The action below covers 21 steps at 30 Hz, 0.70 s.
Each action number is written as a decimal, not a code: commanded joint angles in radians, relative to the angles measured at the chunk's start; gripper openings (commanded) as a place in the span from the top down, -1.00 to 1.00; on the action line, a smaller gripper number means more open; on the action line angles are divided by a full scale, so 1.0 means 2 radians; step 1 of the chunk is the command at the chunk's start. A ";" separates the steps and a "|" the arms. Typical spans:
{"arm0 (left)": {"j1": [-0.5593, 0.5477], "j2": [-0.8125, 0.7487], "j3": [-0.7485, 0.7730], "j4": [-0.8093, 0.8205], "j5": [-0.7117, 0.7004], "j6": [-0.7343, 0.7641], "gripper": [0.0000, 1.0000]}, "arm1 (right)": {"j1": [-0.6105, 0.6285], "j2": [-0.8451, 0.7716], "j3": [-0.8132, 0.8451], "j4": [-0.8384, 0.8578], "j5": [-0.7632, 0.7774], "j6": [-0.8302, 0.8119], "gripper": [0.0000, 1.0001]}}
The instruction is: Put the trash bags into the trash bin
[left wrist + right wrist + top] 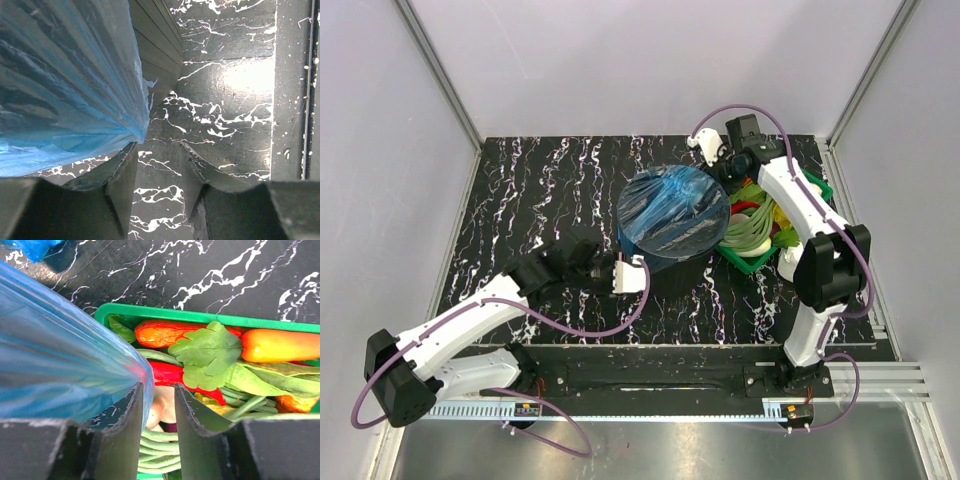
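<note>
Left claw (160,146) and right claw (158,386) spread, trash bag (65,75) film at each one's left fingertip.

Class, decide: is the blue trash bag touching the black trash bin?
Touching. The top external view shows the trash bag stretched over the trash bin, covering its mouth.

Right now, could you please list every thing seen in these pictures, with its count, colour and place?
trash bag: one, translucent blue, stretched over the bin's mouth
blue film bit: one, blue, on the table, mostly out of view
trash bin: one, black, mid-table
tray: one, green, right of the bin
vegetables: several, orange, red, green, in the tray
table: one, black with white veins
left pincer: one, black, open, at the bag's edge
right pincer: one, black, open, over the tray
</note>
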 commanded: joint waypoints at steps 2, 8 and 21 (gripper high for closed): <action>-0.002 -0.016 0.029 -0.003 -0.006 0.002 0.04 | 0.003 -0.053 0.003 0.000 0.018 -0.011 0.17; -0.002 -0.022 0.051 -0.016 -0.017 -0.003 -0.25 | 0.003 -0.081 0.022 -0.016 0.029 -0.015 -0.02; 0.012 -0.044 0.140 -0.106 -0.021 -0.030 -0.61 | 0.003 -0.177 0.071 -0.069 0.115 -0.051 -0.34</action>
